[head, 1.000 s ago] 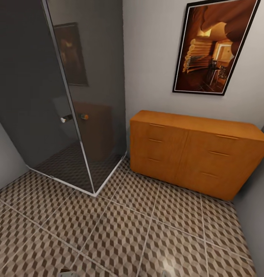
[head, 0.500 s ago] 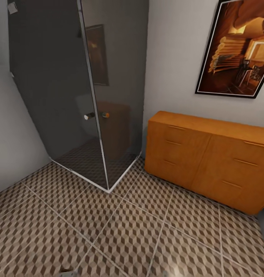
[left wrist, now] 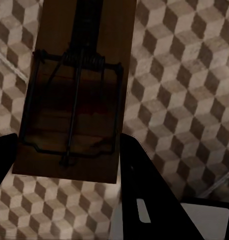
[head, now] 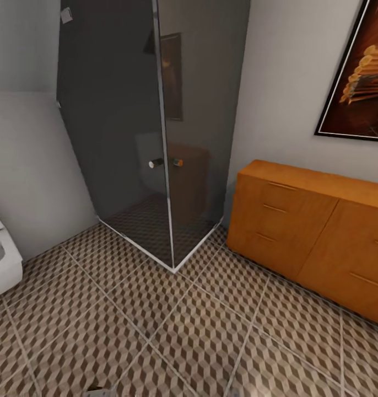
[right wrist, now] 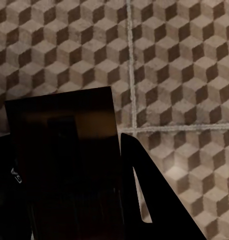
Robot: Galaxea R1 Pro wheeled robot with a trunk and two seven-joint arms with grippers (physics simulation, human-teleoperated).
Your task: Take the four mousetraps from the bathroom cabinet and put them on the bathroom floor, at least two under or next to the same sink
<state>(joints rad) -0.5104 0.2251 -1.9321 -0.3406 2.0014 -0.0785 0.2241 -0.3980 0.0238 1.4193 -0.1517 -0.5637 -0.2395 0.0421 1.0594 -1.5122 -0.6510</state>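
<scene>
Two mousetraps are in hand: the left gripper is clenched on one mousetrap, wire spring side up, its board pinched between the dark fingers and jutting well past their tips; the right gripper is clamped on a second mousetrap, a dark board likewise standing out ahead of its fingers. Beyond both claws lies only the bathroom floor, well apart from the boards. In the head view a glass shower stands ahead, an orange cabinet beside it, a white toilet at the edge; no sink is in sight. The main risk, as I judge it, is letting go here, which would leave both traps away from any sink. A dropped board could also bounce or slide
</scene>
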